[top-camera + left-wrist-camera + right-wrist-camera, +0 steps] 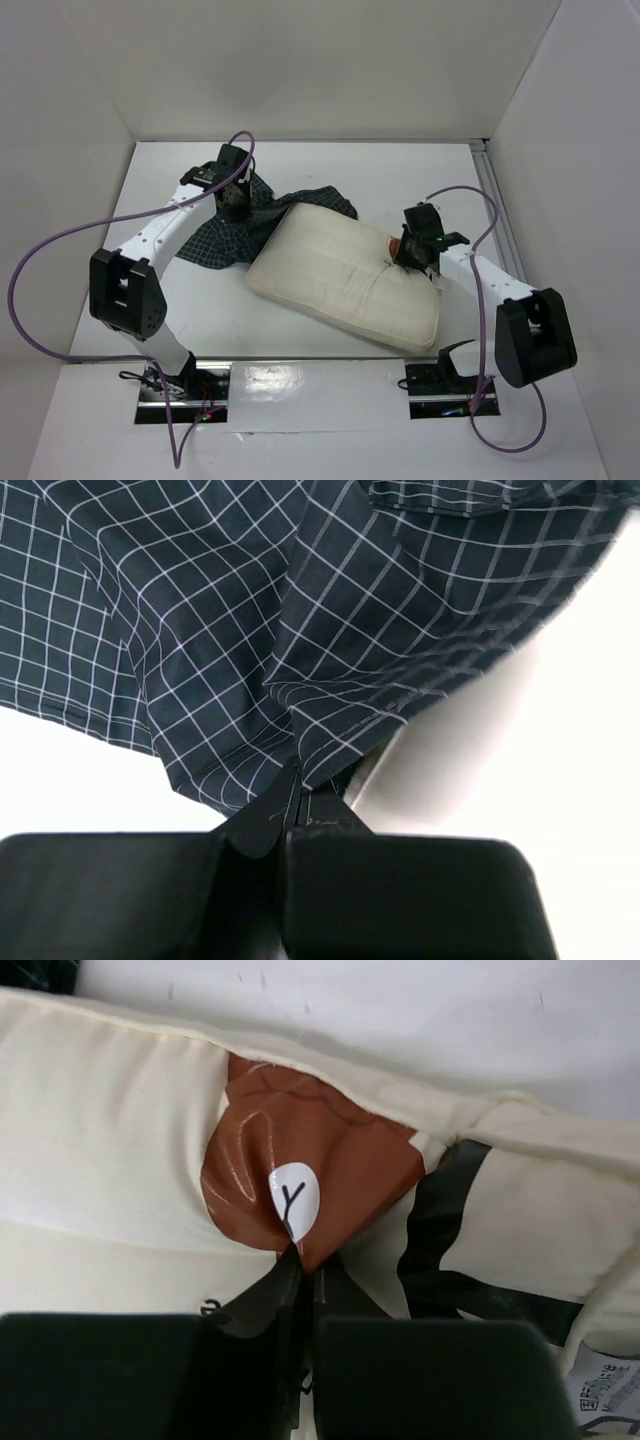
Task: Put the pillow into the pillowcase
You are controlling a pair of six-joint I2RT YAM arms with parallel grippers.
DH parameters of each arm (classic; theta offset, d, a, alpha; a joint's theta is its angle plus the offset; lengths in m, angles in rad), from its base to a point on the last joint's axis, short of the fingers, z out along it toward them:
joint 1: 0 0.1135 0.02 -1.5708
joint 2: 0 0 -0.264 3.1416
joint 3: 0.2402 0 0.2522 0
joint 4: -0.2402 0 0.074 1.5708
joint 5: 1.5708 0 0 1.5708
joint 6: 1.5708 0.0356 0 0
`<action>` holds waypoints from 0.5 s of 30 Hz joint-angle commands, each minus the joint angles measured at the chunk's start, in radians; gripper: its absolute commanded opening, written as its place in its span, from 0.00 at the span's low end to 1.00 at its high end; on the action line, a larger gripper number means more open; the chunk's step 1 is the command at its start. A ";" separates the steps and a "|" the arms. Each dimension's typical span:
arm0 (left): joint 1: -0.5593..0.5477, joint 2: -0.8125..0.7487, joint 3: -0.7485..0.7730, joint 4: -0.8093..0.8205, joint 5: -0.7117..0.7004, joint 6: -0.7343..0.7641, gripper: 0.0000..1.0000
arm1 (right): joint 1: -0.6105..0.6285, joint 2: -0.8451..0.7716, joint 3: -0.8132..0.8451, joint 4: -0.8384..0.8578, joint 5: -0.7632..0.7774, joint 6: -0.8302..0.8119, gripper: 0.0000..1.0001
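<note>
At frame centre the pillow is pinched by a thin fold in the right tool, the pillowcase at upper left in the left tool, so either shallow pinch could be pulled loose.

One pillow and one pillowcase lie on one table. Two arms stand there, the left arm and the right arm, with two grippers, the left gripper and the right gripper. Two purple cables trail from them.

Robot lab cell: white partition walls enclosing white table.
</note>
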State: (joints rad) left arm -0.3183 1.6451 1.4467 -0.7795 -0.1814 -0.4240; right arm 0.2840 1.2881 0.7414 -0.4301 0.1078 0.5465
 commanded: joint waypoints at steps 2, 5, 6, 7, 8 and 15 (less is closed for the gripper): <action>0.004 -0.008 0.060 0.000 -0.010 0.001 0.00 | 0.064 0.058 0.045 0.065 0.077 0.012 0.00; 0.004 -0.008 0.079 -0.009 -0.055 0.001 0.00 | 0.101 -0.102 0.148 -0.002 0.173 -0.025 0.00; 0.004 -0.008 0.080 -0.020 -0.064 0.001 0.00 | 0.101 -0.131 0.186 -0.071 0.173 -0.037 0.00; 0.013 -0.008 0.080 -0.020 -0.064 0.001 0.00 | 0.118 -0.154 0.229 -0.114 0.197 -0.063 0.00; 0.013 -0.008 0.089 -0.030 -0.064 0.001 0.00 | 0.138 -0.180 0.315 -0.199 0.211 -0.075 0.00; 0.013 -0.019 0.057 -0.030 -0.012 0.001 0.00 | 0.152 -0.121 0.483 -0.213 0.245 -0.233 0.00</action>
State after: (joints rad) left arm -0.3099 1.6447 1.4906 -0.8040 -0.2115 -0.4229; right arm 0.4343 1.1526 1.1793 -0.6807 0.2989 0.4156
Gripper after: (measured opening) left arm 0.033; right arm 0.021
